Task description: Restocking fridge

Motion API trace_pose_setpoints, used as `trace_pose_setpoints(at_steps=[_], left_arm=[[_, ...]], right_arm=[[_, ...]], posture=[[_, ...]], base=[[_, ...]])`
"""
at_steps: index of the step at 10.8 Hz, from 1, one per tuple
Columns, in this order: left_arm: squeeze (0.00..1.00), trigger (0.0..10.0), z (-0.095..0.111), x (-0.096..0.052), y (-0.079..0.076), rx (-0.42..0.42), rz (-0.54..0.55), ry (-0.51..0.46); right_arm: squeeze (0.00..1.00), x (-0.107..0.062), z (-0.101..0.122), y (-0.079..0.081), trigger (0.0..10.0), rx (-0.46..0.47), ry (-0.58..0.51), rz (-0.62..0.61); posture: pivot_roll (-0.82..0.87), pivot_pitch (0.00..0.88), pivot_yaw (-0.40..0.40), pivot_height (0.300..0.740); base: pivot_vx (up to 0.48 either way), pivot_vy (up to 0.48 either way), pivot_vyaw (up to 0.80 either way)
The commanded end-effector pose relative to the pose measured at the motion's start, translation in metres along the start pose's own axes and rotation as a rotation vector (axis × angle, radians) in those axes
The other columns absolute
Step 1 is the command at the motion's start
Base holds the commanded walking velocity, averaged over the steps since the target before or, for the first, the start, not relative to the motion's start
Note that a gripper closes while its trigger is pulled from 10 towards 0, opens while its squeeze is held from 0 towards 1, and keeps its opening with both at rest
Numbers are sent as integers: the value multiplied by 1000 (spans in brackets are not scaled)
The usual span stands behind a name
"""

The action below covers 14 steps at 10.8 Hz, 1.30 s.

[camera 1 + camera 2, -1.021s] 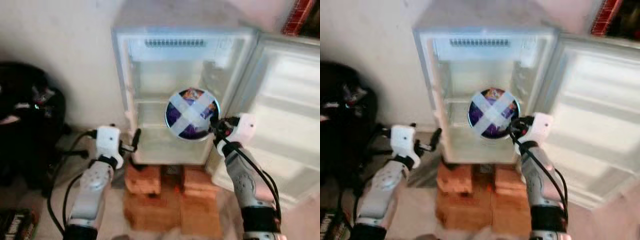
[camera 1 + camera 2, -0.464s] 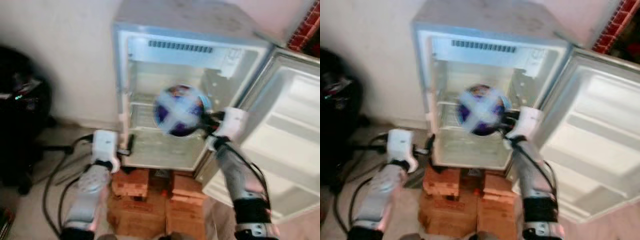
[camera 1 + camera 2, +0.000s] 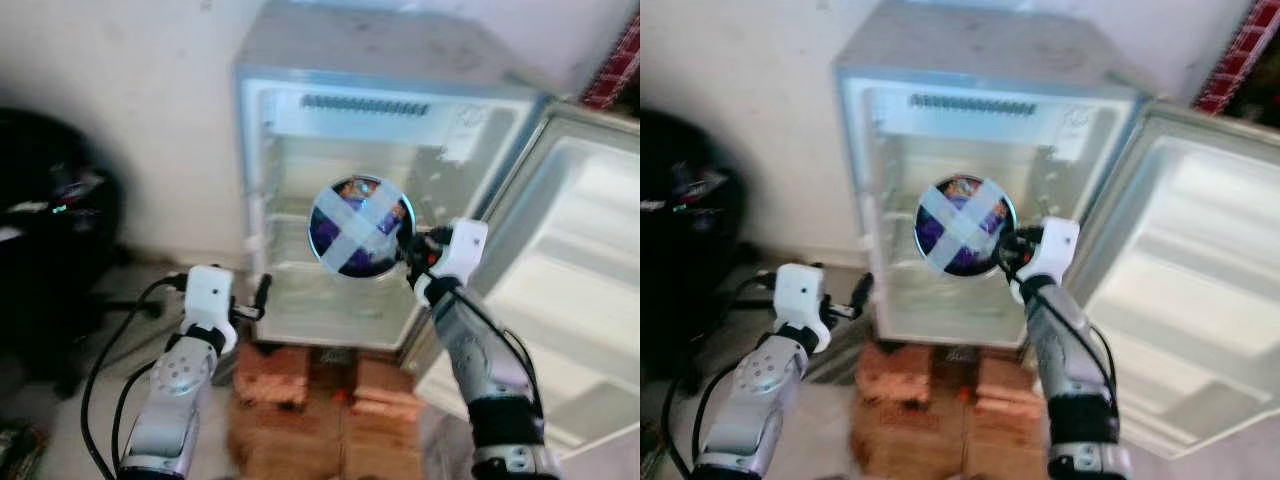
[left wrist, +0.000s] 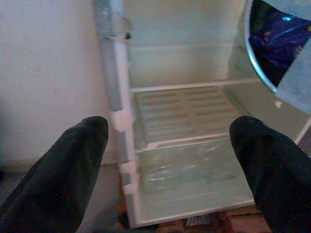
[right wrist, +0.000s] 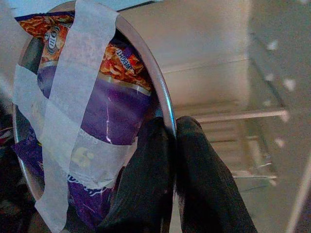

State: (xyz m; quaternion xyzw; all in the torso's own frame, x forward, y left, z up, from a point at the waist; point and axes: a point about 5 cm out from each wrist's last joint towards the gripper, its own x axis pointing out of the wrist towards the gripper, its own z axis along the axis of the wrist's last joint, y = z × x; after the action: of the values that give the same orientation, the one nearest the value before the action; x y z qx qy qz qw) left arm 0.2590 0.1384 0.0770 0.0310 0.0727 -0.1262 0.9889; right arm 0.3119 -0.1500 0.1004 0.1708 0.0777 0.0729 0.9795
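Note:
A round metal bowl (image 3: 360, 228) holds purple snack packets under a cross of white tape. My right gripper (image 3: 407, 250) is shut on the bowl's rim (image 5: 163, 116) and holds it up on edge in front of the open small fridge (image 3: 370, 190). The fridge's wire shelf (image 4: 182, 109) and bottom compartment (image 4: 189, 172) look bare. My left gripper (image 3: 258, 300) is low at the fridge's left front corner, fingers (image 4: 58, 179) open with nothing between them.
The fridge door (image 3: 570, 300) swings wide open to the right. The fridge stands on brown bricks (image 3: 300, 385). A dark object (image 3: 50, 260) with cables sits at the left by the white wall.
The camera has shifted and the blur has lessened. The bowl stays held by my right gripper in front of the fridge opening; my left gripper stays low at the left.

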Motion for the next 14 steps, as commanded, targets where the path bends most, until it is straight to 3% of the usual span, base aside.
trace_pose_setpoints(at_steps=[1, 3, 14], left_arm=[[0, 10000, 4, 1, 4, 14, 1, -6], [0, 10000, 7, 3, 8, 6, 22, -13], [0, 10000, 3, -6, 1, 7, 1, 28]], right_arm=[[0, 1, 3, 0, 10000, 8, -23, -9], [0, 2, 0, 2, 10000, 13, -19, -10], [0, 2, -10, -2, 10000, 35, 18, -60]], posture=[[117, 0, -69, 740], [119, 0, -63, 740], [129, 30, -50, 740]], base=[[435, 0, 0], [433, 0, 0], [0, 0, 0]])
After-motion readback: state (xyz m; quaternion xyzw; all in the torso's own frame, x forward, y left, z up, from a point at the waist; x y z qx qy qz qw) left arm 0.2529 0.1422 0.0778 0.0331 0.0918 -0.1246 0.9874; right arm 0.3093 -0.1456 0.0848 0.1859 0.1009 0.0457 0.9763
